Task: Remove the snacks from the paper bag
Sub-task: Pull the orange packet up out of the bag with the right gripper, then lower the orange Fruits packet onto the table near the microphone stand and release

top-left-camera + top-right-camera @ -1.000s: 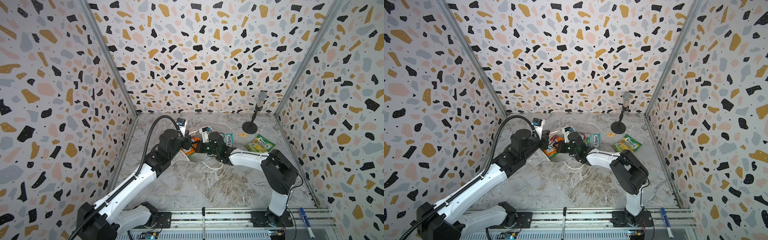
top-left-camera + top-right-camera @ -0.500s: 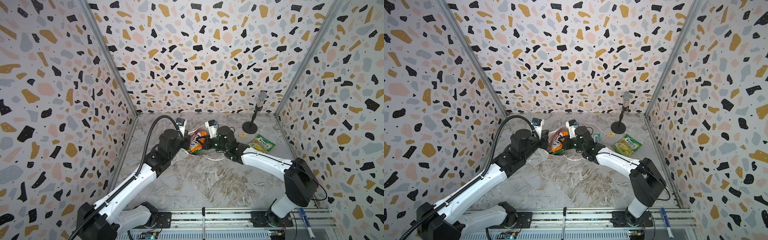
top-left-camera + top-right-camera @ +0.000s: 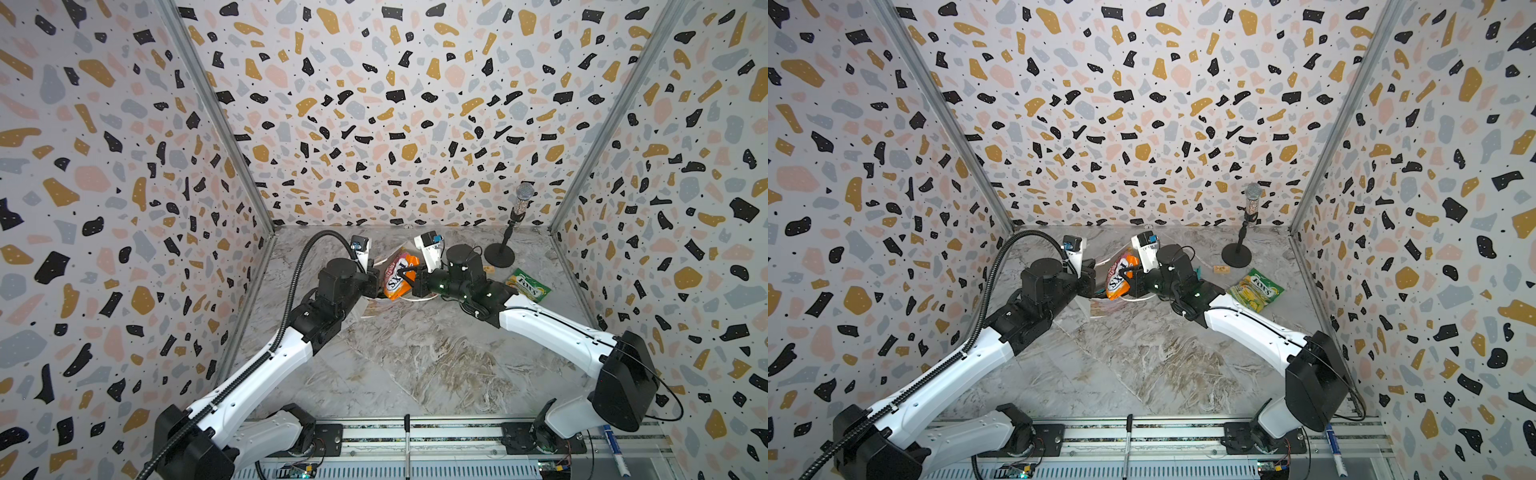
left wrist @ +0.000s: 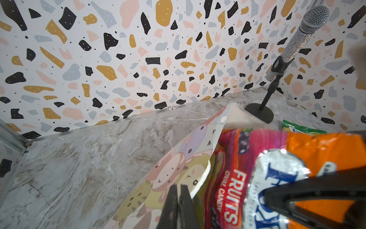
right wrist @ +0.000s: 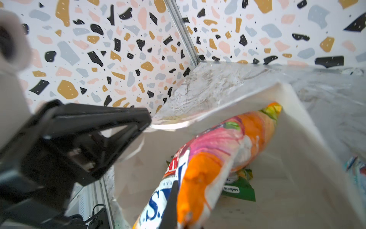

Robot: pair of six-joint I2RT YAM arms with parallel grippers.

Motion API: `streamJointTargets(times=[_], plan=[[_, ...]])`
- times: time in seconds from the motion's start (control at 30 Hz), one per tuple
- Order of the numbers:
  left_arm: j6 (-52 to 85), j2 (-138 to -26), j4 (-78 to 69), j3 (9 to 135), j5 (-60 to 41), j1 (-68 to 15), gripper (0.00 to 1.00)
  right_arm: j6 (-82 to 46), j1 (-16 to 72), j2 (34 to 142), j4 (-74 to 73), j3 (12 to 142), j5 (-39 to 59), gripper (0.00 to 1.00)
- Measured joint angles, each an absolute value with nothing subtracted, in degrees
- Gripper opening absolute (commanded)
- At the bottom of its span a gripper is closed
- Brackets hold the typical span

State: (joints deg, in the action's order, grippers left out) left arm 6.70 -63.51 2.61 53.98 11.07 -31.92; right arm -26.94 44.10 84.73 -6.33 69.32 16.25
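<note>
The step in hand is judged to be the drawing of one snack out of the bag. The orange-pink glossy candy packet is clamped at its right edge by the right gripper and is held tilted over the open mouth of the white paper gift bag. The bag lies at the far middle of the grey marbled tabletop. The packet is not yet wholly clear of the paper. The cartoon-printed rim of the bag is pinched by the left gripper, whose jaws are pressed together on the paper.

The packet is best drawn upward and to the right, away from the left gripper. The pinch on the rim should be left firm, so that the bag is not dragged along or folded shut. As the film is glossy and likely slippery, the grasp should not be slackened until bare tabletop lies below.

A sound place for release is judged to be the right side, beside but not upon the green-yellow flat candy packet. That spot is also short of the black microphone stand at the far right.

The white cord handle beneath the right gripper could be snagged and should be cleared first. A green packet is seen on the bag's floor, so the mouth should be left open.
</note>
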Motion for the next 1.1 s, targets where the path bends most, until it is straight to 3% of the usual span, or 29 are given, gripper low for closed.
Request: streamJointTargets(times=[0.63,0.93,1.1], plan=[[6.7,-63.5,2.8,54.0,11.1,-31.9,0.00,-18.8,39.5,76.8,2.7,80.9,8.1,0.00],[6.7,-63.4,3.0,54.0,11.1,-31.9,0.00,-17.4,31.7,71.3,9.2,80.2,4.1,0.00],[6.7,-63.4,3.0,54.0,11.2,-31.9,0.00,-17.2,24.5,65.9,13.7,73.6,4.0,0.00]])
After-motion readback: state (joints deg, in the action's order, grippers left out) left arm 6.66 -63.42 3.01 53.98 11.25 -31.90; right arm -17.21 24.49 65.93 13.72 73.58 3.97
